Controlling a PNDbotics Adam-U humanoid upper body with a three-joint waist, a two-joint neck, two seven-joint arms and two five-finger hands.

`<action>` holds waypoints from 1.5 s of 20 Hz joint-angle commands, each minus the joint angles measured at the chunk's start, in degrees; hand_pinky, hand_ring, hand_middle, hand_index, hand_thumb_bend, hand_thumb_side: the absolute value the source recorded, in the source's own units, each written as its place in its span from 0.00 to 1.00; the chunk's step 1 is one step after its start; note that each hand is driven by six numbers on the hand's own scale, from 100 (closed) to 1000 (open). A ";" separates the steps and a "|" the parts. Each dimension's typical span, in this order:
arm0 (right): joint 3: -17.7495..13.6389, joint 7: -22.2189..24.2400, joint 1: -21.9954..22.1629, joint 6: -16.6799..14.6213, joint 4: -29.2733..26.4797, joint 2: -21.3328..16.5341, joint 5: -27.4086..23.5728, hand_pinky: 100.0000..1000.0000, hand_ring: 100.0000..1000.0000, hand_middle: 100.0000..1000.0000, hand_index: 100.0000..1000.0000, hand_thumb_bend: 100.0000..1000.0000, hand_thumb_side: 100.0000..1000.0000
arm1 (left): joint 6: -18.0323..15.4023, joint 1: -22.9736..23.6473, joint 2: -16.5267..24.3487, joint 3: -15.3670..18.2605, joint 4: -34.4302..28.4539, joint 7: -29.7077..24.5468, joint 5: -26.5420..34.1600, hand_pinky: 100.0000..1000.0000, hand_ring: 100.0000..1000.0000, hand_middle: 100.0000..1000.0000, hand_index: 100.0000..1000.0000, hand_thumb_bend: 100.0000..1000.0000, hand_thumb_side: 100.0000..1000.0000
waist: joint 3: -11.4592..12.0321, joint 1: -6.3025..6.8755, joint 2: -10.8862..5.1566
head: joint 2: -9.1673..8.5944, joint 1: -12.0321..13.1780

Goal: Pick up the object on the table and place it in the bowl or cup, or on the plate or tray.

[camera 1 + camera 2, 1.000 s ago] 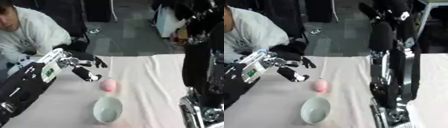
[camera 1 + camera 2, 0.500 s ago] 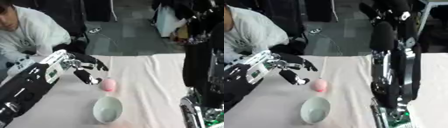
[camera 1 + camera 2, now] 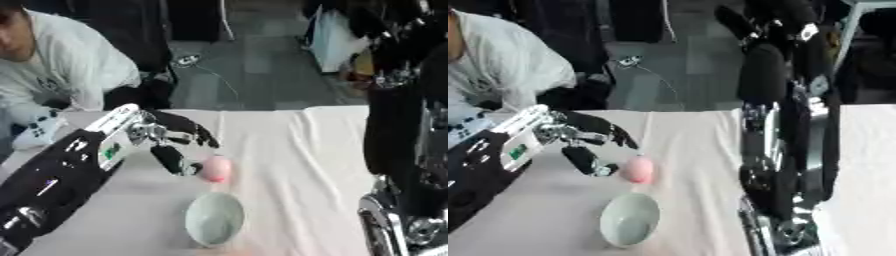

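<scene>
Since the earlier frames, left hand (image 3: 166, 142) has closed in on the pink egg-shaped obj (image 3: 215, 168) from approx 9 o'clock; thumb tip now at obj's left side, contact likely but can't confirm. Obj itself unchanged, on the white tablecloth (image 3: 289, 165), just beyond pale green bowl (image 3: 214, 218), at bowl's 12 o'clock.

Risks: obj is rounded and smooth-looking; if thumb arrives before fingers wrap the far side, it may roll toward 3 o'clock, away from hand. A one-sided nudge could also knock it against bowl rim. Bowl looks light, so could shift if struck.

Hand state: fingers spread, extended above and past obj at approx 11 o'clock, thumb dropped low; nothing held yet.

Right hand: visible, raised at upper right, fingers pointing up.
</scene>
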 commanded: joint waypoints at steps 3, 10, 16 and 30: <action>0.12 0.27 -0.80 0.07 -0.99 0.51 -0.47 0.85 0.92 0.91 0.86 0.00 0.56 | -2.68 -2.02 0.32 0.38 -0.22 -0.67 -2.23 0.94 0.85 0.89 1.00 1.00 0.58 | -0.10 0.06 -0.61 | -0.47 0.84; 0.33 0.48 -0.90 -0.06 -0.99 1.01 -0.76 0.85 0.92 0.91 0.86 0.00 0.55 | -7.88 -2.66 -1.66 2.36 2.63 7.63 -12.05 1.00 0.89 0.89 1.00 1.00 0.90 | -0.68 0.02 -0.39 | -0.77 1.46; 0.60 0.67 -0.95 -0.32 -0.99 1.68 -1.10 0.85 0.92 0.91 0.86 0.00 0.56 | -10.34 -3.48 -4.25 5.47 9.04 12.40 -22.55 1.00 0.92 0.90 1.00 1.00 0.86 | -1.49 0.14 -0.01 | -1.09 2.40; 1.44 1.59 -1.04 -0.79 -0.99 3.06 -2.04 0.85 0.92 0.91 0.86 0.00 0.56 | -11.29 -3.92 -6.44 10.98 18.14 21.11 -35.81 1.00 0.92 0.92 1.00 1.00 0.78 | -3.57 0.86 1.01 | -1.81 5.95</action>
